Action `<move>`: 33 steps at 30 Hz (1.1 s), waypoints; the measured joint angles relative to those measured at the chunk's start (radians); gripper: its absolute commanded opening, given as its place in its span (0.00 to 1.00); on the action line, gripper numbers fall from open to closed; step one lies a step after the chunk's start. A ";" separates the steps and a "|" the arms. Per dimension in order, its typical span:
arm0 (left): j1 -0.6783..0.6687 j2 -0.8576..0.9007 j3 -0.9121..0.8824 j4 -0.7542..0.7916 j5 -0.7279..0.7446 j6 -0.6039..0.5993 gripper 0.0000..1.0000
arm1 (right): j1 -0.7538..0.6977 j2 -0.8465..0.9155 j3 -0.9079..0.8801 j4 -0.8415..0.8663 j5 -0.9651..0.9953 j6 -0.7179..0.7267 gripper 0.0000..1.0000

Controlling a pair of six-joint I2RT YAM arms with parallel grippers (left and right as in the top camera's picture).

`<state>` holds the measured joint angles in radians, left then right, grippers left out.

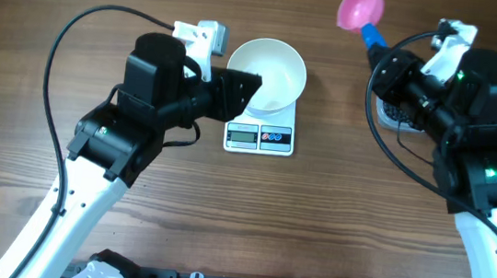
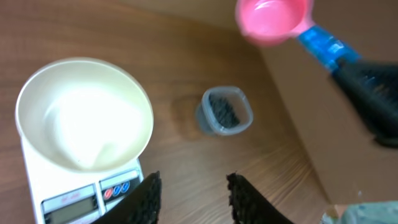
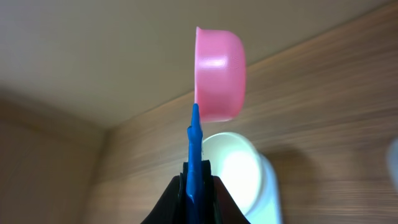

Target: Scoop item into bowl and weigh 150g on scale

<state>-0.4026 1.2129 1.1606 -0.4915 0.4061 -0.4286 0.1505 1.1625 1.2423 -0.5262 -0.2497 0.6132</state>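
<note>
Item (image 2: 222, 111): black pellets in clear tub (image 2: 207, 123) | left jaws apart, empty | right jaws clamp scoop (image 3: 219, 68) handle

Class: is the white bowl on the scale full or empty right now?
Empty. The bowl on the scale shows only bare white inside; the black pellets sit in the clear tub.

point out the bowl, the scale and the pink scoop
bowl (image 1: 274, 68) overhead view, bare inner wall
scale (image 1: 259, 138) overhead view, front panel beside the display
pink scoop (image 1: 360, 6) overhead view, its cup
</note>
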 measured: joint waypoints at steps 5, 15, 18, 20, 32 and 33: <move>0.000 0.001 0.000 -0.098 -0.002 0.008 0.04 | 0.000 -0.002 0.002 -0.126 0.156 -0.034 0.04; -0.070 0.116 -0.002 -0.166 -0.122 0.017 0.04 | 0.000 -0.002 0.002 -0.195 0.278 -0.044 0.04; -0.119 0.180 -0.004 -0.168 -0.183 0.017 0.04 | 0.000 -0.002 0.002 -0.195 0.307 -0.044 0.04; -0.151 0.219 -0.005 -0.169 -0.229 0.017 0.04 | 0.000 -0.002 0.002 -0.195 0.330 -0.044 0.04; -0.276 0.413 -0.010 -0.118 -0.457 0.021 0.04 | 0.000 -0.002 0.002 -0.196 0.409 -0.065 0.04; -0.272 0.414 -0.010 -0.124 -0.457 0.021 0.04 | 0.000 -0.002 0.002 -0.198 0.410 -0.074 0.04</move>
<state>-0.6750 1.6264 1.1507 -0.6155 -0.0505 -0.4076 0.1505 1.1610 1.2446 -0.7238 0.1604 0.5392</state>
